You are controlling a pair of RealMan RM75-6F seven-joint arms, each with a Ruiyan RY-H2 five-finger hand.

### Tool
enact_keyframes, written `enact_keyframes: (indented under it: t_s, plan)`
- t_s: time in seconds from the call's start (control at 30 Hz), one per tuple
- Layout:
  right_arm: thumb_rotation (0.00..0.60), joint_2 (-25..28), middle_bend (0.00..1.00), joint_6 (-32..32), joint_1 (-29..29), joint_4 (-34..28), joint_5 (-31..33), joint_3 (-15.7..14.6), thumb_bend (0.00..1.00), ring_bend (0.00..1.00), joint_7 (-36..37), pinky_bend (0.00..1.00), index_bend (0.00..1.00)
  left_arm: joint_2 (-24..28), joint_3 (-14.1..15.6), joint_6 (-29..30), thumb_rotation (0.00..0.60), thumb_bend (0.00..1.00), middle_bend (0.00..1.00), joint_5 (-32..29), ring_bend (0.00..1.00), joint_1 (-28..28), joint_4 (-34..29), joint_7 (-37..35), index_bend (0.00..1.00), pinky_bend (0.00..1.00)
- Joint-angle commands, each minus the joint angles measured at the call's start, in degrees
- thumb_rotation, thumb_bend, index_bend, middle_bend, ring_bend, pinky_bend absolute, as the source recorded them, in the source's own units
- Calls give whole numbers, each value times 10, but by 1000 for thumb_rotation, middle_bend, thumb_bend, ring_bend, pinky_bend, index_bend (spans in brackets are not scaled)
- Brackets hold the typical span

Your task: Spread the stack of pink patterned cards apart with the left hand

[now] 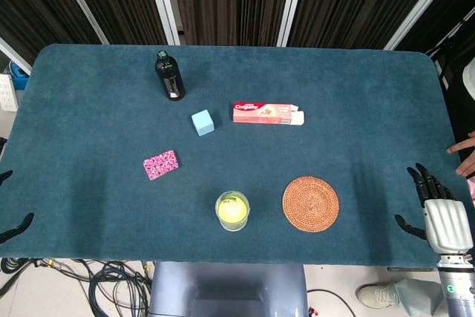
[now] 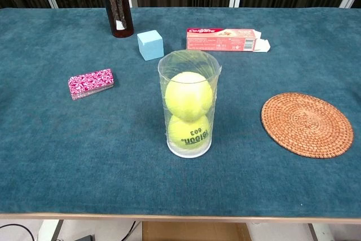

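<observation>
The stack of pink patterned cards (image 1: pixel 161 165) lies squared up on the blue table, left of centre; the chest view shows the stack (image 2: pixel 91 83) as a neat pile. Only dark fingertips of my left hand (image 1: pixel 16 228) show at the far left edge of the head view. They are spread apart, hold nothing, and sit well left of the cards. Over the table's front right corner my right hand (image 1: pixel 438 213) hovers with its fingers spread and nothing in it. The chest view shows neither hand.
A dark bottle (image 1: pixel 170 76) stands at the back. A light blue cube (image 1: pixel 202 122) and a toothpaste box (image 1: pixel 267 113) lie mid-table. A clear tube of tennis balls (image 2: pixel 188 105) stands front centre, a woven coaster (image 1: pixel 310 203) beside it. A person's fingers (image 1: pixel 464 155) reach in at the right edge.
</observation>
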Motion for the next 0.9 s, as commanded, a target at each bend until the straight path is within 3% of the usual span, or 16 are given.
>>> enact_keyframes:
  t_s: [0.03,0.7,0.9]
  plan:
    - [600,0,53,0,0,0,0,-1,174,148,-1,279,93,0,0,-1,600,203,117,0,0,0,-1,-1,201,51]
    - [600,2,53,-13,1,0,3,-4,174,148,3,279,93,-12,-1,-15,600,166,118,-12,0,-8,-7,24,204,51]
    - [600,7,53,-18,2,-2,4,-5,174,148,13,279,93,-2,-16,-56,600,166,117,-53,0,-27,-26,29,207,51]
